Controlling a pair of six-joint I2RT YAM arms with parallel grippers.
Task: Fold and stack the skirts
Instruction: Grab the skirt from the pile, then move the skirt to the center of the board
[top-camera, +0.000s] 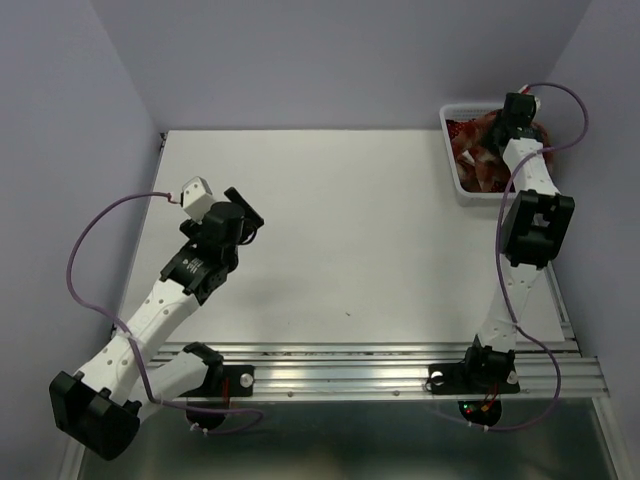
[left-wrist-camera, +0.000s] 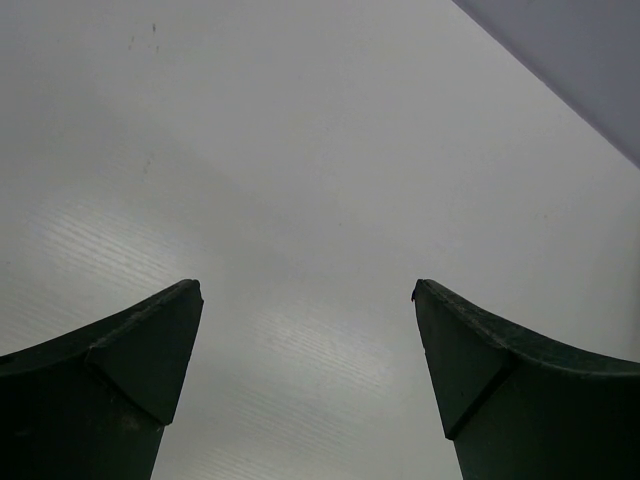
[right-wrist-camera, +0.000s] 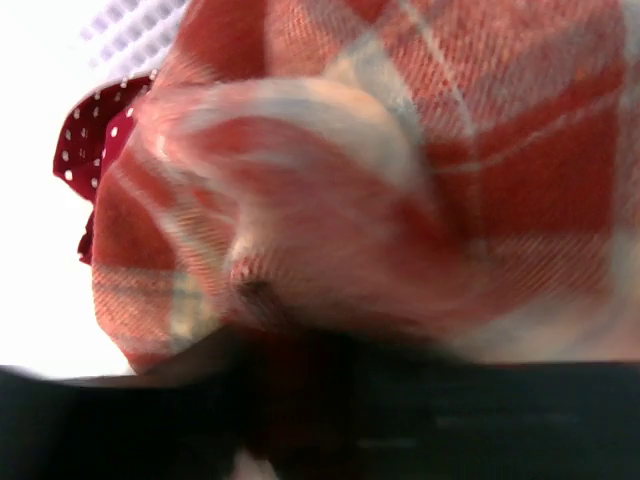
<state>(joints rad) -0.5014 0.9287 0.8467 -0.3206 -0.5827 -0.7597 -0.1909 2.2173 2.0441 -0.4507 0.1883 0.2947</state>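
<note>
Fingers (left-wrist-camera: 120, 350) of the left gripper (left-wrist-camera: 305, 292) are held wide apart over the table (left-wrist-camera: 300, 140). Those of the right gripper (top-camera: 512, 118) are buried in the plaid skirt (right-wrist-camera: 420, 170), so their state cannot be told. A polka-dot skirt (right-wrist-camera: 88, 145) is seen left of them.

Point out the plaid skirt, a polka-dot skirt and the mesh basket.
plaid skirt (right-wrist-camera: 400, 200), right wrist view, on its bunched cloth mid-frame.
polka-dot skirt (right-wrist-camera: 90, 150), right wrist view, on the fold peeking out at left.
white mesh basket (top-camera: 451, 150), top view, on its left wall.
</note>
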